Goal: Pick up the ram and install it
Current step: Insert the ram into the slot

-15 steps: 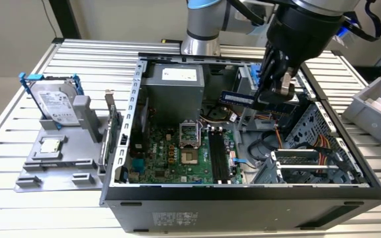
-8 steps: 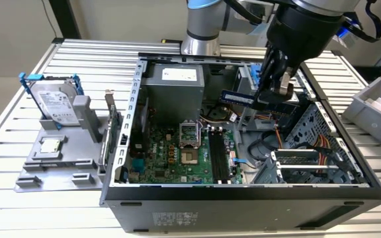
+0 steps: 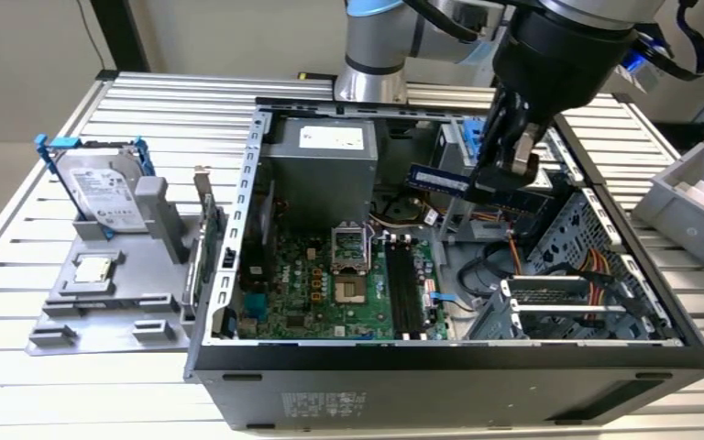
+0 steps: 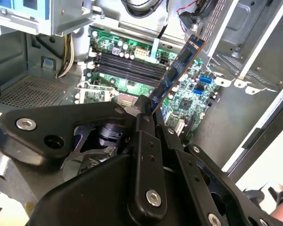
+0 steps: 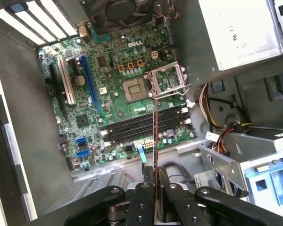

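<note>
Second wrist view puts the gripper [image 4: 148,109] nearest, its black fingers [image 4: 142,136] drawn narrow and pinching the ram [image 4: 178,69] near its middle. The stick lies crosswise between the fingertips, sticking out on both sides of them, and one end hangs over the motherboard [image 4: 191,101]. It is in the air, well above the slots [image 4: 127,66] and touching none of them.

In the first wrist view the ram shows edge-on, a thin line rising from between the fingers and running across the slots rather than along them. Both wrist views suggest its long axis lies crosswise to the slots, though depth is hard to judge there.

In the exterior view the ram sits high inside the open case [image 3: 450,353], beyond the far end of the slots and a little toward the exterior view's right of them. It lies roughly level, its length across the line of the slots.

The gripped middle is hidden between the fingers, so how much of the stick they cover cannot be told. Its contact edge is hard to make out. The slots look dark and unfilled, but their end latches are too small to read.

Farther off, well apart from the slots on the exterior view's left, a hard drive [image 3: 105,192] stands outside the case.
</note>
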Motion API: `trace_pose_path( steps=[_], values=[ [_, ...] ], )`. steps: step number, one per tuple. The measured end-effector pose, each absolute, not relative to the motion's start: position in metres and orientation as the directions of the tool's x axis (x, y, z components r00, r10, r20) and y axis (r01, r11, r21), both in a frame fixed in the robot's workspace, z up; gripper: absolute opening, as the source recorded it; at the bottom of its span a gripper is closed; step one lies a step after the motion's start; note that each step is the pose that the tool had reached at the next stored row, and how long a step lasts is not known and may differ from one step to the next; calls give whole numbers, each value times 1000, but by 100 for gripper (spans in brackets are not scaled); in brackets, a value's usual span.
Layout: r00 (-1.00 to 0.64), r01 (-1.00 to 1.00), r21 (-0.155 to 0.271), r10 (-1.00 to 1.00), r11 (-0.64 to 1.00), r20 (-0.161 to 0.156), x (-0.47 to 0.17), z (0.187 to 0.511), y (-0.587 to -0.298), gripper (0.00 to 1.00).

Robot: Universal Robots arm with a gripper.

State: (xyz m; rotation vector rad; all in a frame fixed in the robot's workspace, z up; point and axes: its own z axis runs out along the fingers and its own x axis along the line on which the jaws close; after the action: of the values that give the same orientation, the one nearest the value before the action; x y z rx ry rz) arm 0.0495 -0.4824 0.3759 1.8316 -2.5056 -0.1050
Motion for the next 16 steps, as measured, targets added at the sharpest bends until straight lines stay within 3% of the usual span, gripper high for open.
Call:
trace_pose_path(
  steps=[16],
  values=[
    [-452,-890,76,-892,450,-11,49,376,-482,0]
  ],
)
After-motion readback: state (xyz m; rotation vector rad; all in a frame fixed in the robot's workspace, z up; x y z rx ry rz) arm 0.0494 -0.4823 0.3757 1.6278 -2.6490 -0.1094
